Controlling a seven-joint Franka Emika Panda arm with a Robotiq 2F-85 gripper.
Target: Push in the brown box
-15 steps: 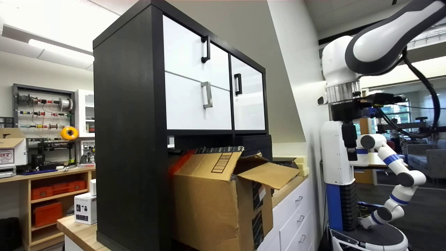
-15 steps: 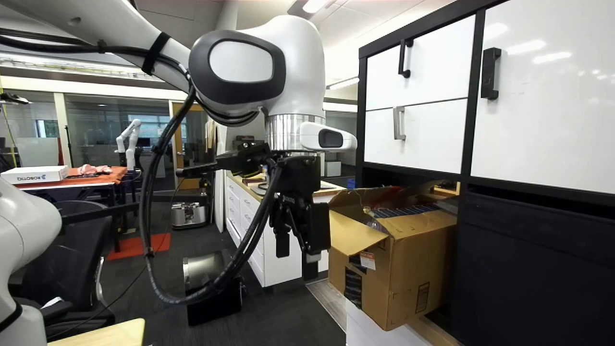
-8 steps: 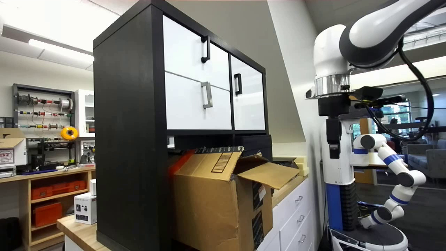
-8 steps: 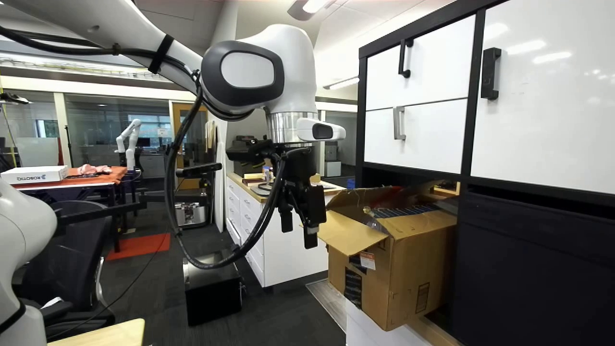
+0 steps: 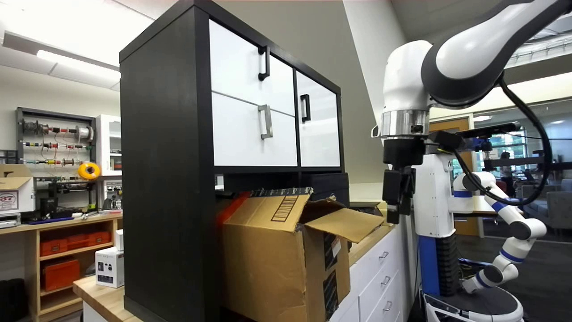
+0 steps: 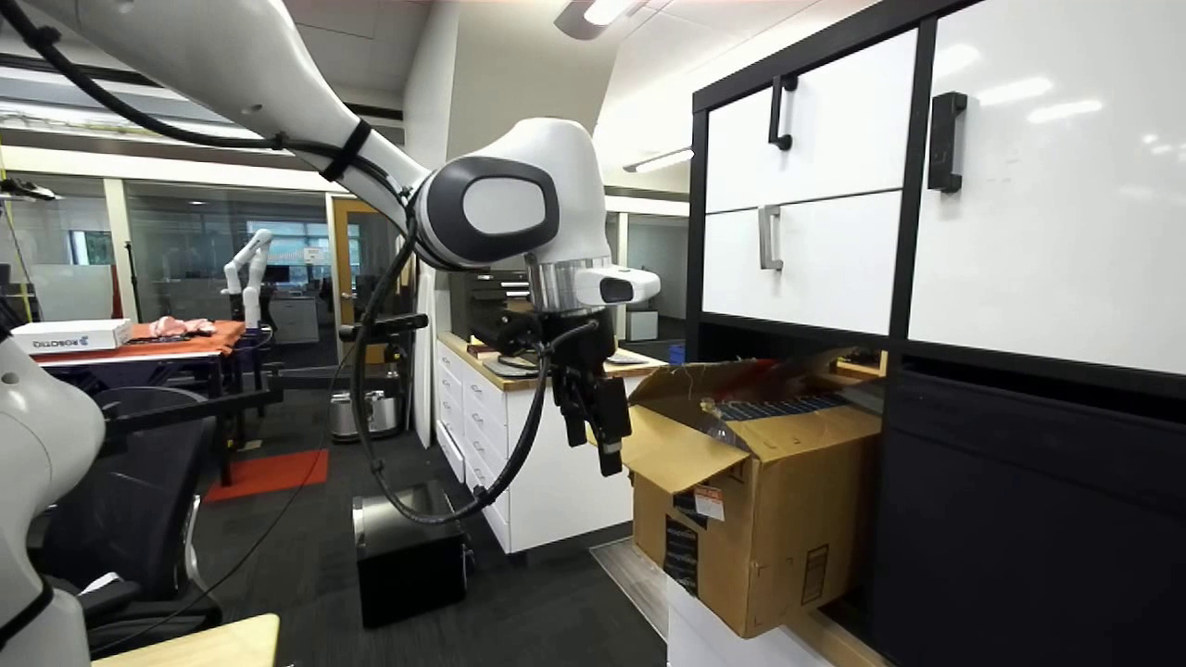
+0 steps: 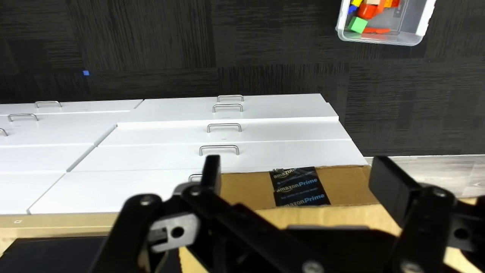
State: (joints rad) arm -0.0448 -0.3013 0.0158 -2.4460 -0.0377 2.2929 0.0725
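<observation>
A large brown corrugated cardboard box (image 6: 811,514) sits only part-way inside the lower part of a white-doored black cabinet (image 5: 178,147) — its outer end and a bottom corner jut past the front edge of the pale wooden counter (image 5: 371,243). The coming push turns on one thing: from the hand, the box lies inward, toward the cabinet, with most of its end face lower down. The black two-fingered gripper (image 6: 593,449) hangs outside that end, about level with the free edge of the open cardboard flap (image 6: 686,452) and just beside it; whether they touch, I cannot tell. The white arm (image 6: 505,208) bearing it is the nearest. In the wrist view the fingers (image 7: 394,189) stand wide apart, holding nothing.

The box points its end with the black printed tape (image 6: 681,556) out over the counter's edge; its long axis seems to run in and out of the cabinet, though the rear is hidden. I judge the push not yet begun — dropping below the flap's edge to meet the taped face looks wise, since the flap could fold.
</observation>
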